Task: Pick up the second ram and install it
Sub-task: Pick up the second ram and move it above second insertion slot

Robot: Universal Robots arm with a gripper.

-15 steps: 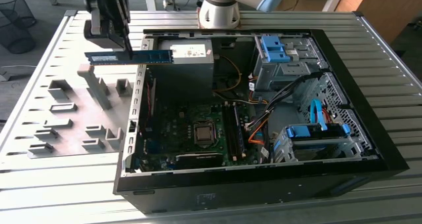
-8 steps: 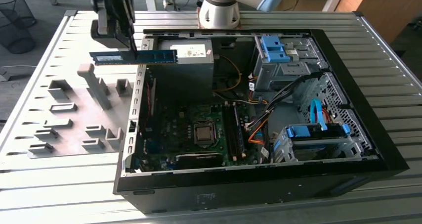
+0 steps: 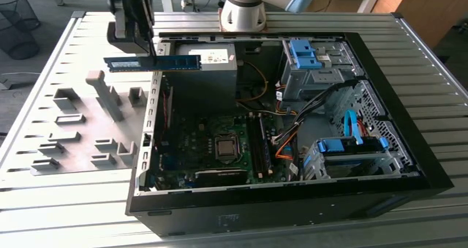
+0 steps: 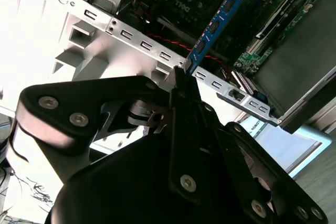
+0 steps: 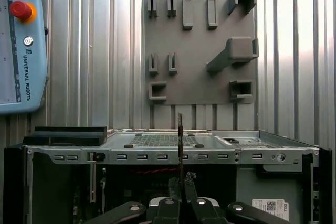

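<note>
one hand pinches second ram level, clear above case edge, air all round.

Blue second ram held level aloft.

exterior view high — both wrist views share case

Black, screw-studded hand; silver-blue arm
</note>
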